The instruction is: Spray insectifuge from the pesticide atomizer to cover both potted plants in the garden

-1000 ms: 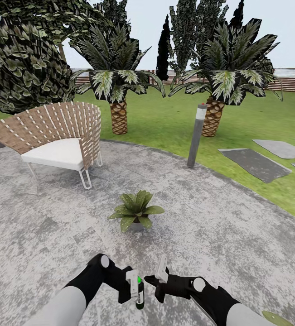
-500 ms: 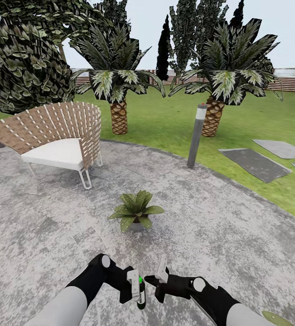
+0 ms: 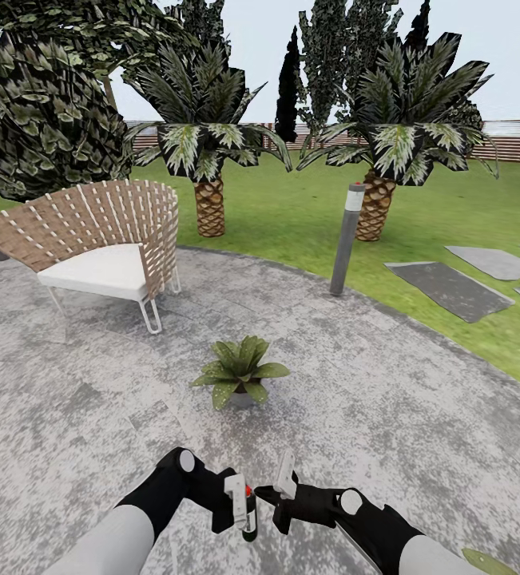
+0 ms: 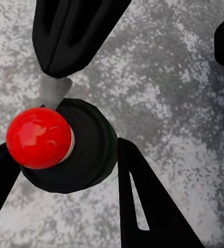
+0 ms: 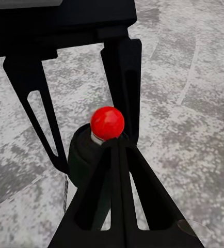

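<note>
1. Holding the pesticide atomizer (image 3: 248,513) upright in the left tool (image 3: 241,511), low over the paved area (image 3: 419,415) of the garden and on the near side of the potted plant (image 3: 240,372), well short of it.
2. Gripping the dark bottle body between the two black fingers (image 4: 143,201) of the left tool, as seen in the left wrist view, with the red top (image 4: 38,137) left free above the grip, probably so that it can be pressed.
3. Resting the right tool (image 3: 283,493) just beside the atomizer, on the side away from the left tool; its fingers (image 5: 117,181) closed into a narrow point right under the red top (image 5: 107,122) in the right wrist view, grasping nothing that can be made out. Likely placed there to work the top while the left tool steadies the bottle.
4. Aiming roughly toward the potted plant, set alone on the paving on the near side of the woven chair (image 3: 104,243) and the grey lamp post (image 3: 346,239).
5. Showing pale flecks on the near leaves of the potted plant, too small to tell spray from leaf pattern; coverage judged unfinished.
6. Needing next, by judgement, a closer approach to the potted plant, since spray from this far may fall short onto the paved area.
</note>
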